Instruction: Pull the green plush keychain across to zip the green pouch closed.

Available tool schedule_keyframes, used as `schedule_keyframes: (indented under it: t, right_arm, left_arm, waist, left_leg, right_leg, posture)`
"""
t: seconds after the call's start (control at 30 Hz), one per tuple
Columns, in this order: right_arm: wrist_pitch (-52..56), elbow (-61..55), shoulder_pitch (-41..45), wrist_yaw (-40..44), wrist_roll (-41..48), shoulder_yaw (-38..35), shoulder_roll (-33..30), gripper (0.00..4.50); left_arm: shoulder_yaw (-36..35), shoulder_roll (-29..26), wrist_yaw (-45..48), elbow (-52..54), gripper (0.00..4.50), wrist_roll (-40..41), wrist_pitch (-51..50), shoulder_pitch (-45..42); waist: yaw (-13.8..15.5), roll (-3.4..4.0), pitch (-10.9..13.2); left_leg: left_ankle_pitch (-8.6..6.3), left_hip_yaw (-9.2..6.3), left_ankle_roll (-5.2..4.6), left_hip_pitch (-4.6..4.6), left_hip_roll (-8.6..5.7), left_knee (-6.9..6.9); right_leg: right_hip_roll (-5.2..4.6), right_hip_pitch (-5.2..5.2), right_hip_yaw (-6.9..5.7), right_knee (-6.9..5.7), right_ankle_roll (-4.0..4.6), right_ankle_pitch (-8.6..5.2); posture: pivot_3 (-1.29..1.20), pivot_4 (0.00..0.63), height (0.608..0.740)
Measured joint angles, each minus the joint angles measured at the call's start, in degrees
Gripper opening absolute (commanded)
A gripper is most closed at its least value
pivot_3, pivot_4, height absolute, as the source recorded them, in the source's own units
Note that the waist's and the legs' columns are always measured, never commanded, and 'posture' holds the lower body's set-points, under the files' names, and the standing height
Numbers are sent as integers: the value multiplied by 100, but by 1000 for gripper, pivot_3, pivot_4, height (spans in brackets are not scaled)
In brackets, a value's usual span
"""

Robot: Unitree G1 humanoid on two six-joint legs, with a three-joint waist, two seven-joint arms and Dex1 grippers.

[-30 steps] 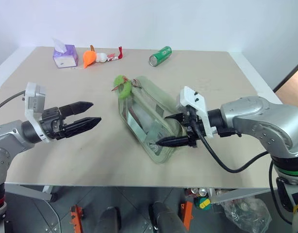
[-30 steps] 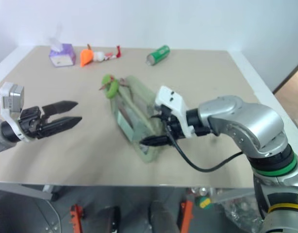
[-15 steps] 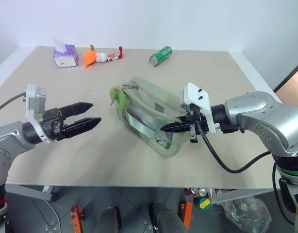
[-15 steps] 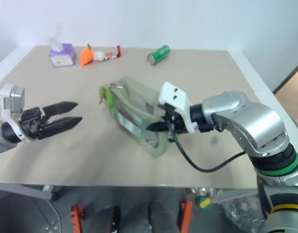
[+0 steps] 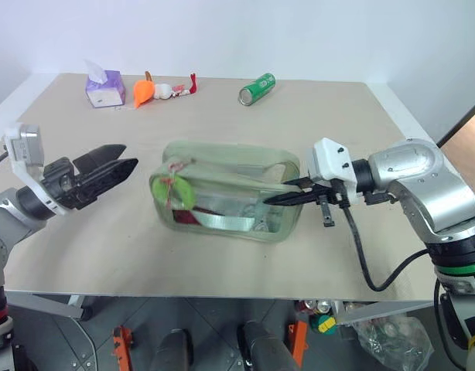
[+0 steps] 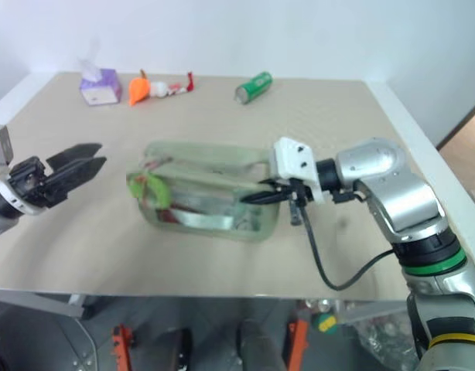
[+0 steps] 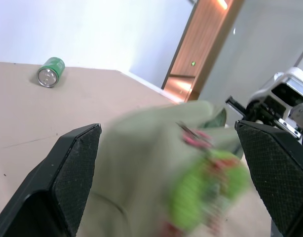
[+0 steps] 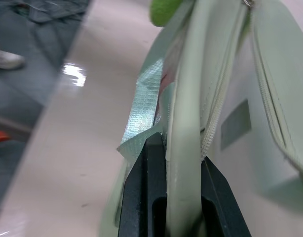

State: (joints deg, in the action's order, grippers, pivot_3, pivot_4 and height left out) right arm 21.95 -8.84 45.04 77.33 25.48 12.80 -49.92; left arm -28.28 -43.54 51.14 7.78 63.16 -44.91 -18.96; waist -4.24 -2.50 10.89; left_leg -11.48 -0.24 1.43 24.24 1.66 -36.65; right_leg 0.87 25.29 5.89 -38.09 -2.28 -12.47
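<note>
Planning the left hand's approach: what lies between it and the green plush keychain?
Bare tabletop separates the open left hand from the green plush keychain on the green pouch, in the left eye view.

We take this for a robot test room or lab: a plain beige table (image 5: pixel 330 116) against a bare white wall (image 5: pixel 237 31) at the top of the frame, grey tiled floor (image 5: pixel 206 325) below, and a wooden door frame (image 7: pixel 201 49) in the left wrist view.
</note>
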Motion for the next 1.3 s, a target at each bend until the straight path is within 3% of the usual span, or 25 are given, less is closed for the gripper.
schedule_keyframes:
  t: [0.4,0.43,0.8,1.3]
  right_arm:
    - [-1207,286,-127,211,-768,59,590,102]
    - [-1189,322,-126,213,-796,68,631,731]
    - [-139,471,-123,555,-596,142,428,4459]
    - [813,-119,-291,687,392,-829,-245,4459]
  left_arm:
    - [-188,-20,-194,16,4500,200,-162,151]
    - [-198,-30,-200,19,4500,216,-174,159]
    - [-301,-41,-323,166,4500,269,-225,215]
    - [-72,-36,-231,139,4500,211,-240,145]
  waist:
    - [-41,-1,-1]
    - [-45,-1,-1]
    - [-8,0,0]
    - [0,0,0]
  left_leg:
    - [5,-1,6,-23,17,-2]
    - [5,-1,6,-28,20,-2]
    - [12,-3,7,-23,9,-1]
    - [12,-8,7,-19,8,1]
  right_leg:
    - [21,-4,-3,-14,24,15]
    - [25,-5,-2,-17,27,17]
    - [14,-8,-2,-18,23,11]
    - [14,-7,-8,-15,22,7]
  posture:
    - [0,150,740]
    - [0,150,740]
    - [0,150,740]
    - [0,150,740]
